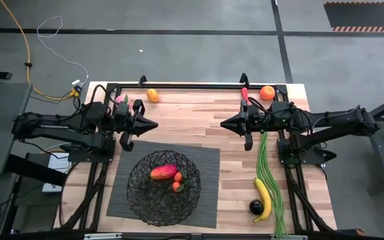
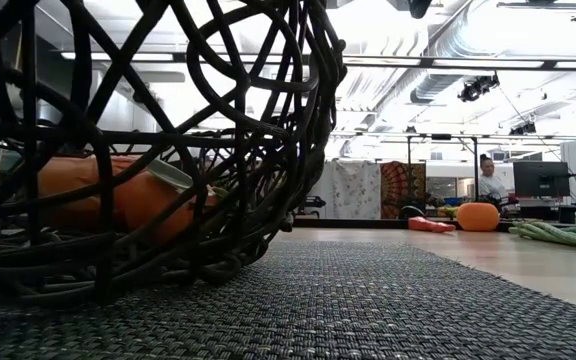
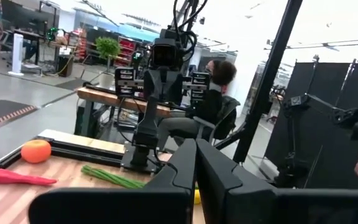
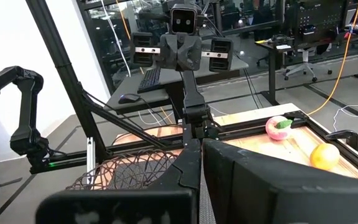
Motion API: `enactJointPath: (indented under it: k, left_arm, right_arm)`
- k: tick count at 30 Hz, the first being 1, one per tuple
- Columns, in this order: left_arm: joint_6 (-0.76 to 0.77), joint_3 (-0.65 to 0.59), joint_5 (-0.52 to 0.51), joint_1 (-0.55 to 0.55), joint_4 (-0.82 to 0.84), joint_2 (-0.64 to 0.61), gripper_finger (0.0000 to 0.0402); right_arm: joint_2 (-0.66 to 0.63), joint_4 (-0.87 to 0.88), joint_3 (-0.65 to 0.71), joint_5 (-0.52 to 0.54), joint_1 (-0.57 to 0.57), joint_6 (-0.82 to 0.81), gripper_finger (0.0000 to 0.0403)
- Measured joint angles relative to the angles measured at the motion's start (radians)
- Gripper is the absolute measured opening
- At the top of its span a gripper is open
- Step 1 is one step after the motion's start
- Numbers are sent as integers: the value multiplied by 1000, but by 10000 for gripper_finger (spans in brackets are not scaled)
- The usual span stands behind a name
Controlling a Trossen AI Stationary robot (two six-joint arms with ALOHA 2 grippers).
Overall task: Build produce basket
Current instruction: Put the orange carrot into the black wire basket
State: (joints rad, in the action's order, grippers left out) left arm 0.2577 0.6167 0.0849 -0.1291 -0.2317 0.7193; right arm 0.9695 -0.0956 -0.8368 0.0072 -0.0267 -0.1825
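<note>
Woven black wire fills the left half of the low view: the basket stands right against that camera on the ribbed mat, with orange-red produce showing through its mesh. From above, the basket sits low and left of centre on the mat, and already holds a red mango and two small orange-red pieces beside it. Everything else lies outside it on the desk: a yellow oval fruit and a pink peach at upper left, an orange and a red pepper at upper right, long green beans running down the right side, with a banana and a dark round fruit at lower right. Both arms hang above the middle of the desk, tips pointing at each other and well apart. The left gripper has its fingers pressed together on nothing, and the right gripper is likewise closed and empty. The basket looks roughly a quarter filled, so most of the loading remains. Risks from here: the beans are long and limp and may drape over the rim or slide out of a pinch; the round fruits could roll off the desk edge if nudged; and a low approach might catch a fingertip in the open mesh and drag the light basket off its mat. The two arms could also clash if both reach toward the centre together.
</note>
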Motion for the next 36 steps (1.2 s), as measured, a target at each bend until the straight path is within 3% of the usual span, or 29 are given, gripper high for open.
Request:
enactJointPath:
  k: [10,14,19,26,30,36]
  left_arm:
    - [-14,0,-6,-2,2,0,0]
    - [-14,0,-6,-2,2,0,0]
    - [-5,0,-8,-2,2,0,0]
    - [0,0,-10,-2,3,0,0]
    - [1,0,-10,-2,3,0,0]
    - [1,0,-18,-2,3,0,0]
  right_arm:
    - [0,0,0,67,0,7,15]
    - [0,0,0,66,0,-9,72]
    - [0,1,0,168,0,-86,181]
    - [0,44,0,175,0,-71,320]
    - [0,82,0,175,0,-88,356]
    - [0,105,0,235,0,-123,364]
